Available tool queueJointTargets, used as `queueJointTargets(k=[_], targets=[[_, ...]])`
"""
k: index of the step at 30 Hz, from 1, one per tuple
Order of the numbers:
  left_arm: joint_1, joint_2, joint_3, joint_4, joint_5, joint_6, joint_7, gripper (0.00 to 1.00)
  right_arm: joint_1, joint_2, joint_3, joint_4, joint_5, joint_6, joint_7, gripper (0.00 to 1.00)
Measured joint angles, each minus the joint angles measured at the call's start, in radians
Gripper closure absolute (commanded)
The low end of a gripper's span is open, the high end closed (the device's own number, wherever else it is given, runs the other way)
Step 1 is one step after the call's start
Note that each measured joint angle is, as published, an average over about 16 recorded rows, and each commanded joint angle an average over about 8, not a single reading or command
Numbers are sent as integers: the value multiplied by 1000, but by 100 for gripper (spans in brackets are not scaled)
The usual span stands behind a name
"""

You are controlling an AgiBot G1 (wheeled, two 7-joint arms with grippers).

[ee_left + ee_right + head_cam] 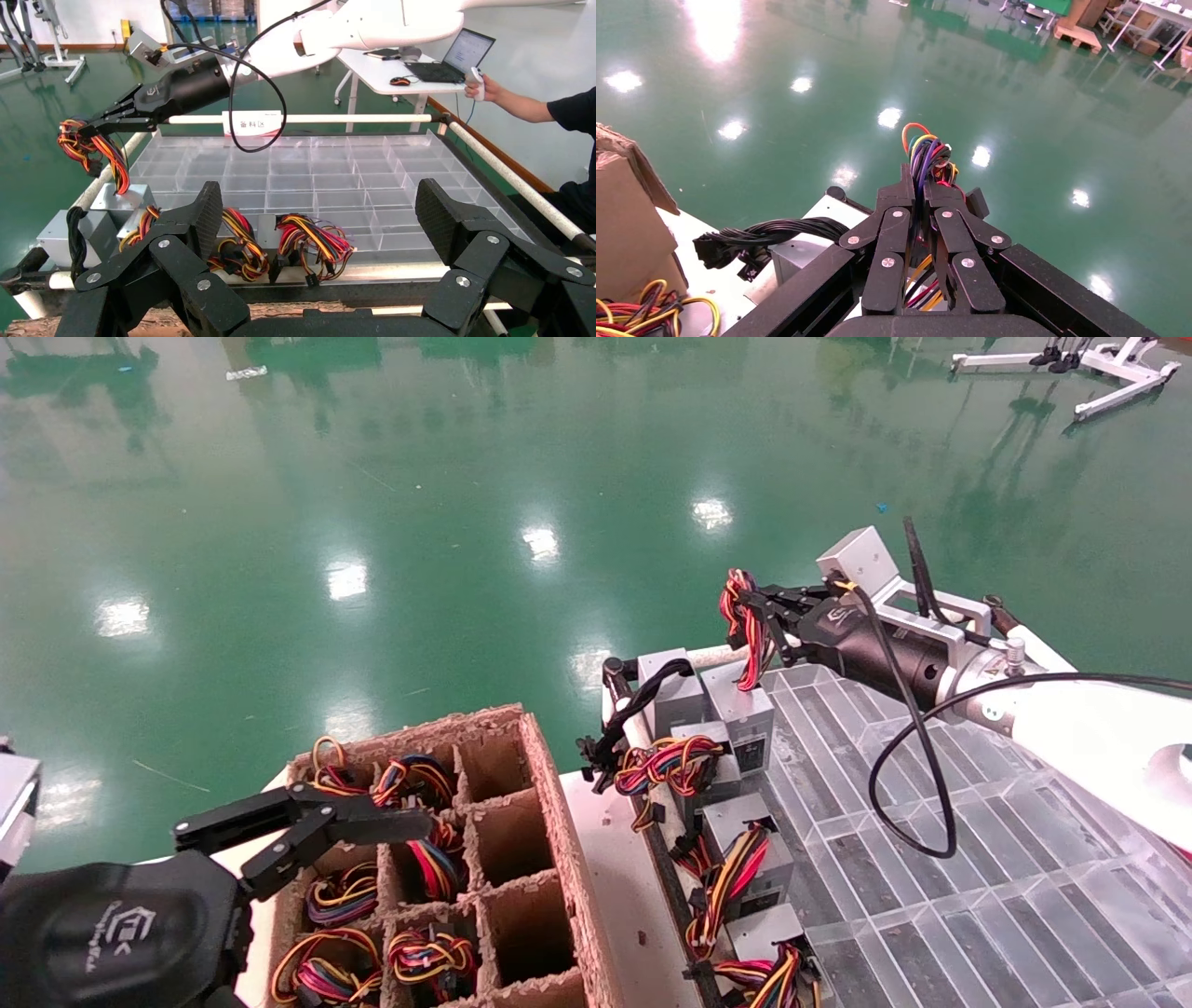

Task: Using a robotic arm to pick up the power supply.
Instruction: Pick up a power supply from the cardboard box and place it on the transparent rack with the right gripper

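My right gripper [756, 607], on the white arm [1090, 728], is shut on the red, yellow and black wire bundle [742, 617] of a grey power supply [745, 714]. The box stands at the far left corner of the clear tray, with the wires drawn up from it. The right wrist view shows my right gripper [921, 188] with the wires [926, 151] pinched between its fingers. From the left wrist view, my right gripper [90, 128] holds the bundle [95, 151] above the box [121, 200]. My left gripper [410, 822] [323, 210] hangs open over the cardboard crate, holding nothing.
A cardboard crate [545, 803] with divided cells holds several more wired units. Other power supplies [745, 859] line the left edge of the clear compartment tray [931, 859]. One unit carries black cables [670, 686]. A person [541, 109] sits at a desk beyond the tray.
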Motion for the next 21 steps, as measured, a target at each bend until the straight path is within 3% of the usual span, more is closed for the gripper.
queueJointTargets(k=[6, 8, 15, 16, 21], targets=[[0, 0, 0, 0, 0, 0, 0, 0, 1, -6, -2, -5, -2, 31, -26, 100], [0, 0, 0, 0, 0, 0, 0, 0, 1, -8, -2, -7, -2, 43, -35, 94], [0, 0, 0, 0, 0, 0, 0, 0, -1, -13, -1, -12, -1, 74, -56, 12], [0, 0, 0, 0, 0, 0, 0, 0, -1, -14, -1, -13, -1, 76, -58, 4], [0, 0, 0, 0, 0, 0, 0, 0, -2, -14, -1, -13, -1, 81, -60, 0]])
